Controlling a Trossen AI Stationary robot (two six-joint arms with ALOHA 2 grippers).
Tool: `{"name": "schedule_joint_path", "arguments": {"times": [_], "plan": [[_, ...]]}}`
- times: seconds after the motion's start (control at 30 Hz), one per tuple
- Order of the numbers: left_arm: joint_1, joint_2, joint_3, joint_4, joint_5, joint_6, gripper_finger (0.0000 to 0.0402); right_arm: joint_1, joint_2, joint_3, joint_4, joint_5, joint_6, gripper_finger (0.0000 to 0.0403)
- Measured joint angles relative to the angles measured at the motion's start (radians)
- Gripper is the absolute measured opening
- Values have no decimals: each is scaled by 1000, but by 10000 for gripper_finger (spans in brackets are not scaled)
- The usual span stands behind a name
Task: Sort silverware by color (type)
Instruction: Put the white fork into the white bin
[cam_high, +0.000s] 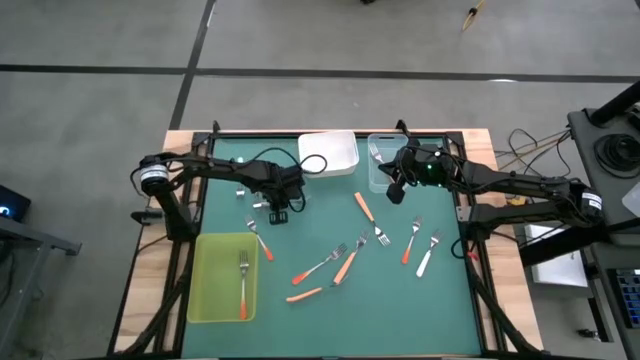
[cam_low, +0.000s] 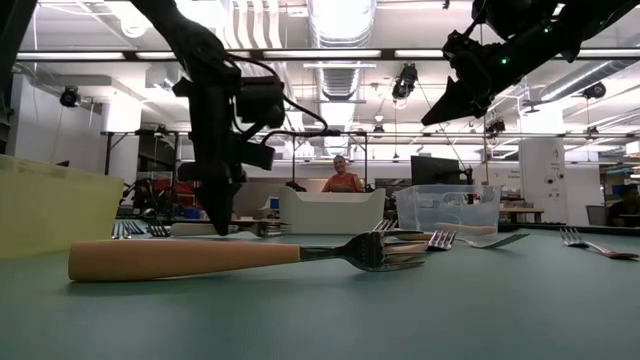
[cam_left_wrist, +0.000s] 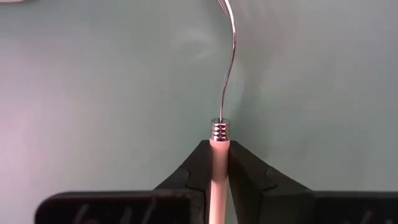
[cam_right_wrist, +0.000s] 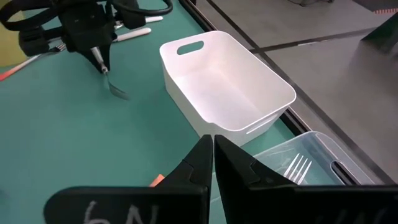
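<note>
1. The teal table (cam_high: 300, 320) carried three trays: a yellow-green tray (cam_high: 215, 300) near the left front, a white tray (cam_high: 340, 158) at the back centre, and a clear tray (cam_high: 378, 180) just to its right.
2. The left arm reached in from the table's left edge, elbow bent, its wrist pointing down near the white tray. The left gripper (cam_left_wrist: 219, 168) was clamped on the white handle of a white fork (cam_left_wrist: 219, 186), whose tines hung toward the table.
3. The right arm stretched in from the right edge, and the right gripper (cam_right_wrist: 212, 155) hovered over the clear tray's near side with its fingers pressed together, holding nothing.
4. Counted from above, one red-orange fork (cam_high: 243, 285) lay in the yellow-green tray and one fork (cam_right_wrist: 298, 167) in the clear tray; the white tray held none.
5. Roughly eight more forks lay loose on the table, among them a light orange fork (cam_low: 240, 256) nearest the low camera.
6. Handwriting on the right gripper's base (cam_right_wrist: 118, 214) appeared to read "6N".
7. A person (cam_low: 342, 177) sat in the room beyond.
</note>
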Motion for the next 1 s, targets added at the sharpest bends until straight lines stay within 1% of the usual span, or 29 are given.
{"name": "schedule_joint_path", "arguments": {"times": [0.33, 0.53, 0.6, 0.87, 1.0], "plan": [[-53, 0, 0, 17, -8, -56, 26, 0, 0, 0, 0, 0, 0, 9], [-66, 0, 0, 20, -7, -72, 32, 0, 0, 0, -1, 0, 0, 9], [-70, 0, 0, 20, -7, -72, 43, 0, 0, 0, -1, 0, 0, 9], [-72, -3, 0, 17, -5, -55, 110, 0, 0, 0, -1, 0, 0, 9], [-72, -31, 0, 6, -5, -30, 128, 0, 0, 0, -1, 0, 0, 9]]}}
